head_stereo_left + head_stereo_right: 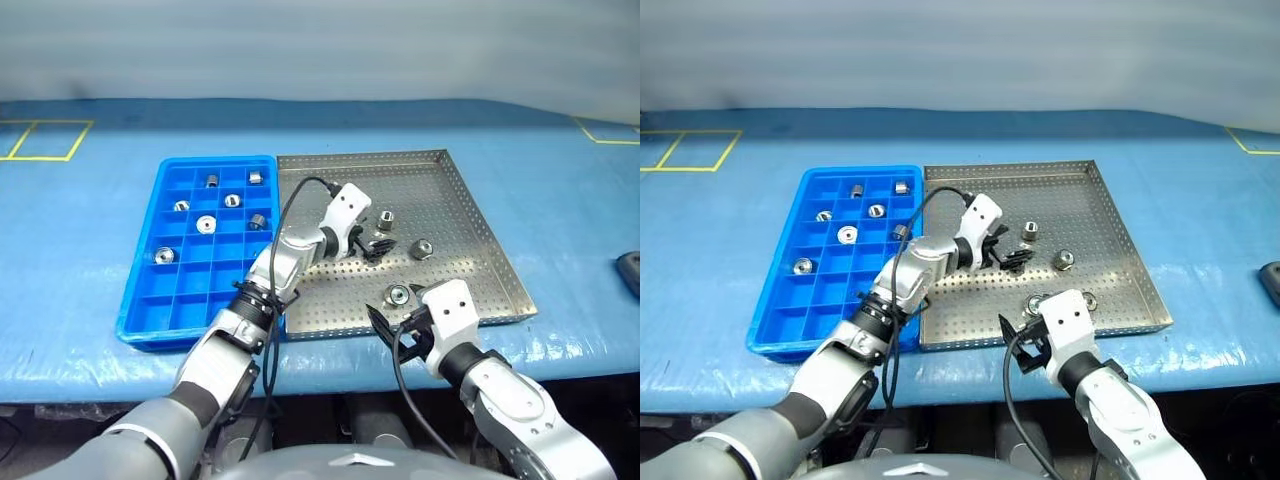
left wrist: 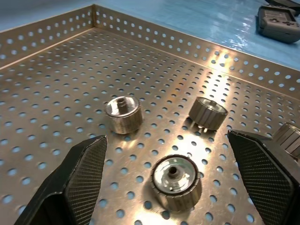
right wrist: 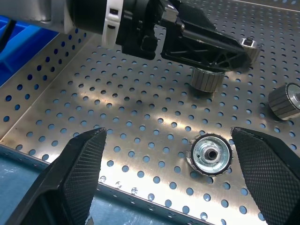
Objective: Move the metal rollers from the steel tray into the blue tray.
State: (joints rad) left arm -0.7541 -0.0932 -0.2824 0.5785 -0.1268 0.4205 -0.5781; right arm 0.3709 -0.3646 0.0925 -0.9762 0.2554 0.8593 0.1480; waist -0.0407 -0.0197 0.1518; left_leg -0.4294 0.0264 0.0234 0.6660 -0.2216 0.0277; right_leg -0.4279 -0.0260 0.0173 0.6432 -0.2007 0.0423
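the left end effector (image 1: 374, 243) hangs over the steel tray (image 1: 470, 215), crowding the metal rollers (image 1: 398, 294).

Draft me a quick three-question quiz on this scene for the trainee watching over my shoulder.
1. True or false: the left gripper is shut on a metal roller.
2. How many metal rollers lie in the blue tray? A three, B seven, C twelve.
3. Which reaches farther over the steel tray: the left gripper or the right gripper?
Key: 1 false, its jaws stand open and empty; 2 B; 3 left.
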